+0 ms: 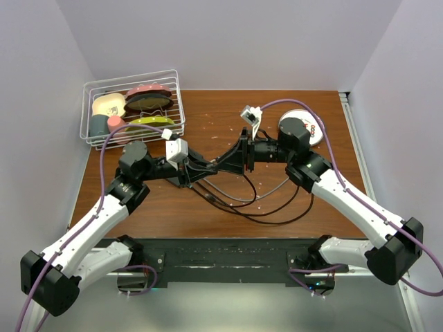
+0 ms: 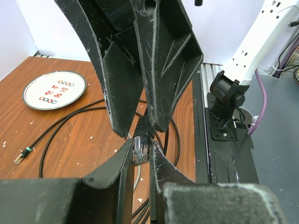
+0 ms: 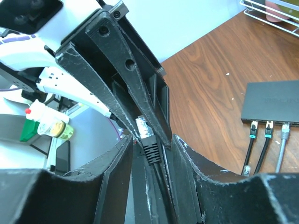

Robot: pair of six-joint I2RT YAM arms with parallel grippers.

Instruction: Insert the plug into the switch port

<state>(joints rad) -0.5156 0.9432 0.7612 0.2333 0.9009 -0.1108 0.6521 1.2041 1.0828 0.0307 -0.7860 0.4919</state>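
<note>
The left gripper [image 2: 141,148] is clamped on the plug [image 2: 140,155] above the counter [image 2: 84,140]. The right gripper [image 3: 152,142] flanks its boot [image 3: 150,153]; whether it pinches is unclear. The switch [image 3: 273,100] lies well apart.

The table [image 1: 208,114] was brown wood, flecked with pale specks. At its far left corner sat a white wire basket [image 1: 88,111] — at the far right a round white plate [image 2: 35,91] with red marks lay flat. A flat black box [image 3: 273,100] rested on the boards with three cables [image 3: 251,149] plugged into one edge. Black cords [image 1: 270,211] looped loosely over the middle — one loose end [image 2: 19,157] lay on the wood. A black strip [image 1: 221,261] ran along the near edge.
</note>
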